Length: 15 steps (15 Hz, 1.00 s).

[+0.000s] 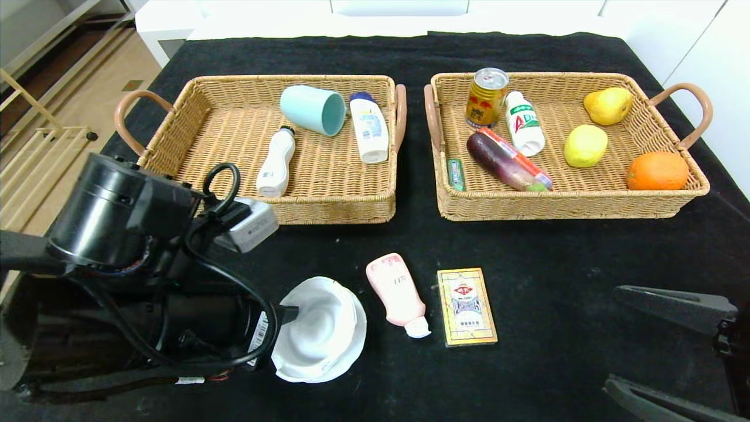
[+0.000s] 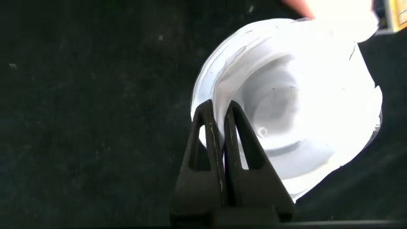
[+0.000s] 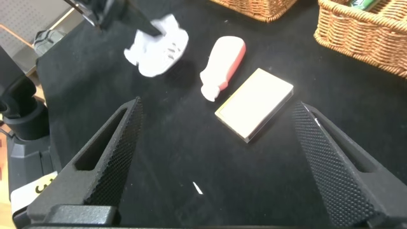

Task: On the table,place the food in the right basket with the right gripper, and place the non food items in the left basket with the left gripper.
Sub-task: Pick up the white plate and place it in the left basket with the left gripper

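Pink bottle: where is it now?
In the head view, the pink bottle lies on the table's near centre, between the white paper bowl on its left and the card box on its right.

Table (image 1: 527,281) under black cloth, fills most of head view. White cabinet or counter (image 1: 176,23) runs along far edge of table, pale panels continuing to far right corner (image 1: 691,47). Wood-tone floor (image 1: 76,99) on far left (light brown planks). Pale wooden rack with slats (image 1: 35,158) standing on floor beside table's left edge. Shelf-like wooden frame (image 1: 53,29) at far left corner. Light even and bright, no hard shadows on cloth.
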Each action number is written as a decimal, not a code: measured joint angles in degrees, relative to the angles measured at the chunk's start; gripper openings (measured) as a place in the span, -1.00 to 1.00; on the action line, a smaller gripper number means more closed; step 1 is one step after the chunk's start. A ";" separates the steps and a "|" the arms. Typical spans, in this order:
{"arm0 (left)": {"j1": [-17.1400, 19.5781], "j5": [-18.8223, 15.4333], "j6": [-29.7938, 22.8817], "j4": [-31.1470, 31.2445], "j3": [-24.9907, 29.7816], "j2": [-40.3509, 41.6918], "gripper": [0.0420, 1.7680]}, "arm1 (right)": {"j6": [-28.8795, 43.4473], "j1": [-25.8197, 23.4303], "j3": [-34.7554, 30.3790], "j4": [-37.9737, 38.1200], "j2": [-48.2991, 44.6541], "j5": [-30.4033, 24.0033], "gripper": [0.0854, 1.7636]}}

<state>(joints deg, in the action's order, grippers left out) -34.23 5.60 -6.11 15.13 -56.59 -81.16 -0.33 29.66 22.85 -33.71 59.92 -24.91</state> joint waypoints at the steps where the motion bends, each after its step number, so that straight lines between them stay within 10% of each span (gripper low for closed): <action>1: 0.28 -0.12 0.02 -0.11 -0.07 0.99 -0.89 | 0.02 0.00 0.00 0.00 -0.02 0.02 0.94; 15: 14.60 -2.24 -2.51 -17.05 -12.20 -3.28 -0.89 | 0.00 -0.01 0.16 -0.17 -0.49 0.10 0.94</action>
<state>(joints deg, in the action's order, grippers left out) -19.63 3.35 -8.62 -1.93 -68.79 -84.44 -0.33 29.65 23.00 -33.88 59.43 -24.81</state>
